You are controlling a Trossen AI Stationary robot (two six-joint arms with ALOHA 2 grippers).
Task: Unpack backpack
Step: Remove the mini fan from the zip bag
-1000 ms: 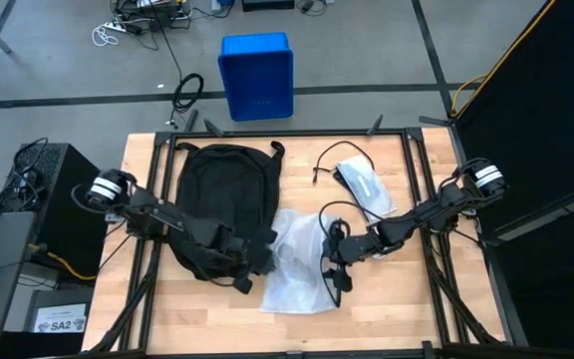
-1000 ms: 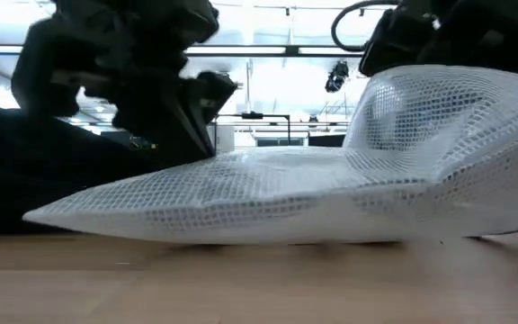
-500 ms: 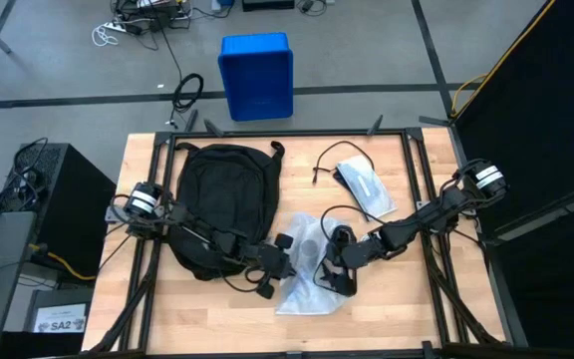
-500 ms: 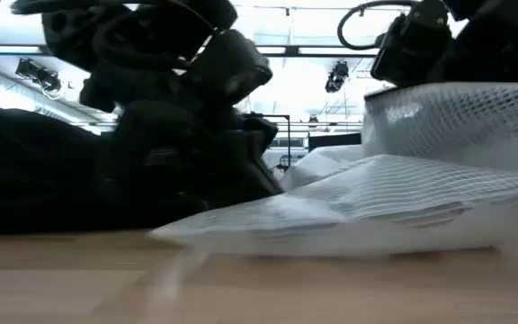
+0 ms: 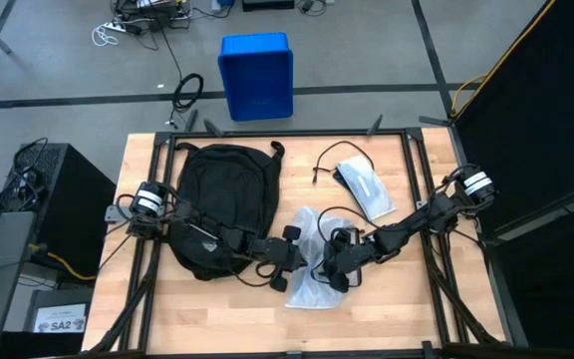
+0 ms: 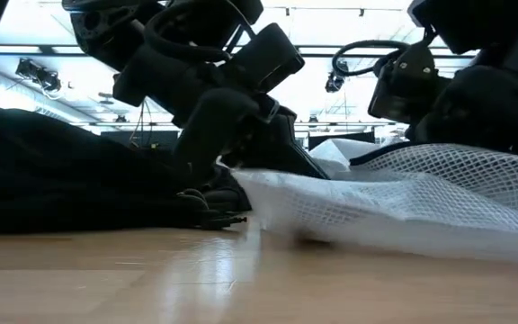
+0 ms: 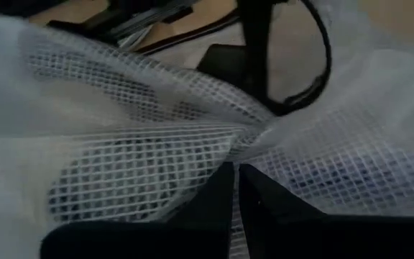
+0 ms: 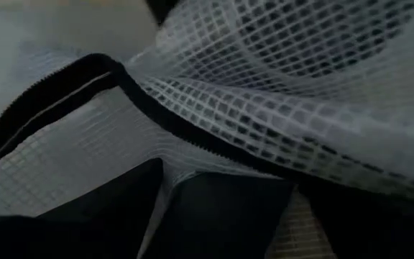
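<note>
A: Left gripper [image 5: 283, 267]? Fingers [image 7: 214, 208] clenched on a fold of the white mesh pouch [image 5: 307, 261], mesh bunched right at the tips in wrist view. Seen pinching the pouch edge from the low view too.

B: Right gripper [image 5: 333, 271]? Over the same pouch, opposite side from left tips. Fingers [image 8: 214, 216] look parted in wrist view, mesh and a black zipper strip [image 8: 121, 86] lying ahead of them, nothing clearly between them. Tips themselves show low in frame, but contact w/ mesh hard to judge.

A: Backpack [image 5: 222, 204]? Flat on table [image 5: 387, 309], behind left fingers, under that arm's forearm; near end hidden by arm. Pouch just beside it, touching or not – can't tell.

B: Pouch contents? Not readable thru mesh.

A: Past right fingers, further off: second clear pouch [image 5: 364, 189] w/ black cable [image 5: 332, 157] beside it. Well apart from both grippers.

B: Low view: right side mostly blocked by mesh and dark arm bulk.

A: Off table, beyond backpack: blue bin [image 5: 256, 76] on floor.
</note>
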